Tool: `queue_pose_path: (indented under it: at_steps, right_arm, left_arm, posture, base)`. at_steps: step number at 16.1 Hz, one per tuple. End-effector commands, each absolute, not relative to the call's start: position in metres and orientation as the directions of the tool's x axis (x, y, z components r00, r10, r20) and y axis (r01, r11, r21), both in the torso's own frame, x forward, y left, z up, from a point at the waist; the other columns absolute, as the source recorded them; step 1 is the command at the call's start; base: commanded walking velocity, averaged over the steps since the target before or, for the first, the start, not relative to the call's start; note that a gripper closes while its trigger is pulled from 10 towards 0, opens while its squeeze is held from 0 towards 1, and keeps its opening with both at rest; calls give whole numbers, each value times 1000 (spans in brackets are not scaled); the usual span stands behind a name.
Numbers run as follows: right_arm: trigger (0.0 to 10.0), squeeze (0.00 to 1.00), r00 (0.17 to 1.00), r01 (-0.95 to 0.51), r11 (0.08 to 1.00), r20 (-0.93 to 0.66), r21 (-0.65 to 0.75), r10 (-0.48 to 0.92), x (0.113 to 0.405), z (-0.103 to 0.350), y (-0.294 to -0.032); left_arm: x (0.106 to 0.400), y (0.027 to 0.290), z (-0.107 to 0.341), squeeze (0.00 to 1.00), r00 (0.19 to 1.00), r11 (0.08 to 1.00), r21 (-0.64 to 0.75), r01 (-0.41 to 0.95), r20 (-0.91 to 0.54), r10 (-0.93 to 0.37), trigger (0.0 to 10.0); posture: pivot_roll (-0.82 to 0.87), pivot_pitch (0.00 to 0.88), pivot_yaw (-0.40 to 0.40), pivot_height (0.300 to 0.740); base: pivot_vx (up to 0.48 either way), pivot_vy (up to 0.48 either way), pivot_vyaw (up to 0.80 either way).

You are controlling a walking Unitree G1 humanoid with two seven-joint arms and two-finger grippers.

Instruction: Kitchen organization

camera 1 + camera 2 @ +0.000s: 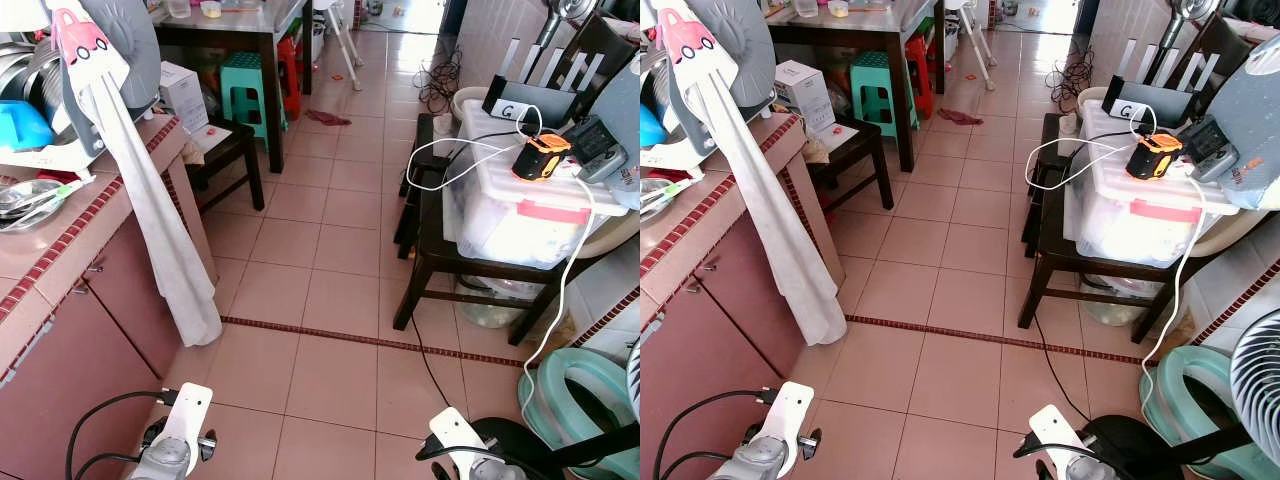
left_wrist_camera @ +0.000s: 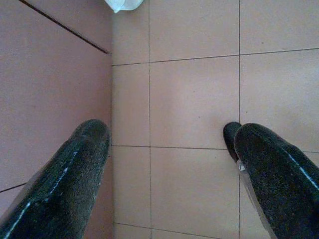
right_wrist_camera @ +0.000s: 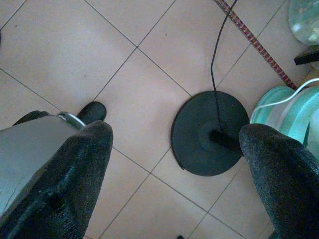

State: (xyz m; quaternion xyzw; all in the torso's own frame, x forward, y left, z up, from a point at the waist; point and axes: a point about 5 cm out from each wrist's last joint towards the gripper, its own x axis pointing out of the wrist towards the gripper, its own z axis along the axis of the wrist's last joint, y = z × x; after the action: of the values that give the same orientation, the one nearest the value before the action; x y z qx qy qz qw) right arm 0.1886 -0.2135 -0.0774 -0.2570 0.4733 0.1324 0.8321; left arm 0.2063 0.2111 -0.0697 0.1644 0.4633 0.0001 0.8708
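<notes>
Both arms hang idle, left pincer and right pincer spread wide, empty. The white cloth draped off the desk looks soft, light; best pinched near its top fold.

This is a lived-in home kitchen. A tiled bench with reddish cabinet doors runs along the left, carrying metal dishes and a blue bowl, with a long white cloth hanging over its edge. The floor is pinkish tile. Further back stand a dark dining table and a green plastic stool. On the right, a low dark wooden stand holds a clear storage box with cables draped over it.
</notes>
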Motion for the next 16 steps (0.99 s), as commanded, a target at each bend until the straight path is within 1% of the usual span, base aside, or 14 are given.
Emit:
queue_pose_path:
  at_steps: [1, 14, 16]
  right_arm:
    - [10000, 0, 655, 44, 992, -753, 121, 63, 239, -55, -171]
    - [10000, 0, 655, 44, 992, -753, 121, 63, 239, -55, -171]
    - [10000, 0, 644, 27, 990, -760, 139, 90, 237, -57, -168]
  left_arm:
    - [240, 178, -54, 0, 657, 984, 149, 97, -753, 49, 10000]
    - [240, 178, -54, 0, 657, 984, 149, 97, -753, 49, 10000]
    - [241, 179, -53, 0, 656, 980, 162, 116, -753, 47, 10000]
  posture:
    - [0, 0, 11, 740]
    - [0, 0, 11, 740]
    - [8, 0, 22, 740]
  base:
    - [0, 0, 0]
    - [0, 0, 0]
    - [0, 0, 0]
